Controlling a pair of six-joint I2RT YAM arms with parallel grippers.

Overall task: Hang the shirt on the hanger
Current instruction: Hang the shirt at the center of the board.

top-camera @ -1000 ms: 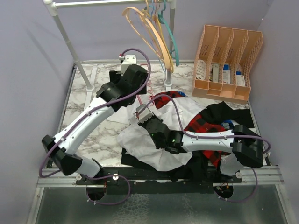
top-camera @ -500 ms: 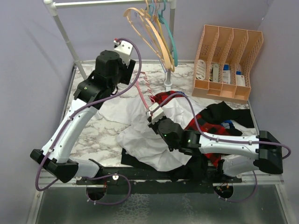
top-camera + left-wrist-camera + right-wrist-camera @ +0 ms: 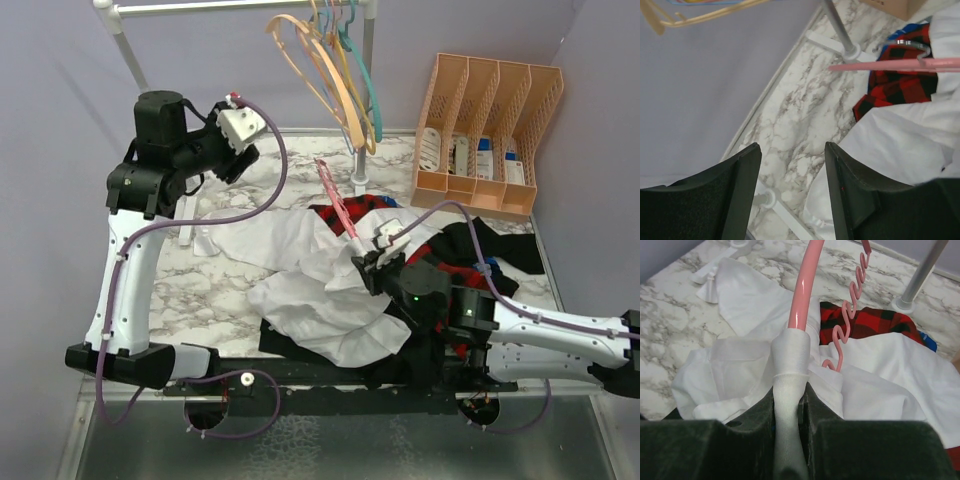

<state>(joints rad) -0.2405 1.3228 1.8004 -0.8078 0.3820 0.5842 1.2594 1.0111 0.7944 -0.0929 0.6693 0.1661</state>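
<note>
The white shirt (image 3: 310,280) lies crumpled on the marble table, and part of it is pulled over one arm of the pink hanger (image 3: 340,205). My right gripper (image 3: 368,262) is shut on that fabric-covered hanger arm; in the right wrist view the white cloth (image 3: 790,370) fills the jaws (image 3: 790,390), with the pink hanger (image 3: 805,285) rising out of it and its wavy arm alongside. My left gripper (image 3: 243,160) is raised at the far left, clear of the shirt. It is open (image 3: 792,147) with nothing between its fingers. The left wrist view shows the hanger (image 3: 890,65) and the shirt (image 3: 900,135) below.
A red-and-black plaid shirt (image 3: 440,265) and a black garment (image 3: 490,240) lie under and right of the white one. A clothes rail post (image 3: 360,180) stands behind, with peach (image 3: 310,60) and teal (image 3: 368,85) hangers on the rail. A peach organizer (image 3: 490,140) sits at the back right.
My left arm has lifted away from the shirt and swung up to the far left, its jaws narrowing. My right arm has drawn back to the right, taking the hanger and cloth with it.
</note>
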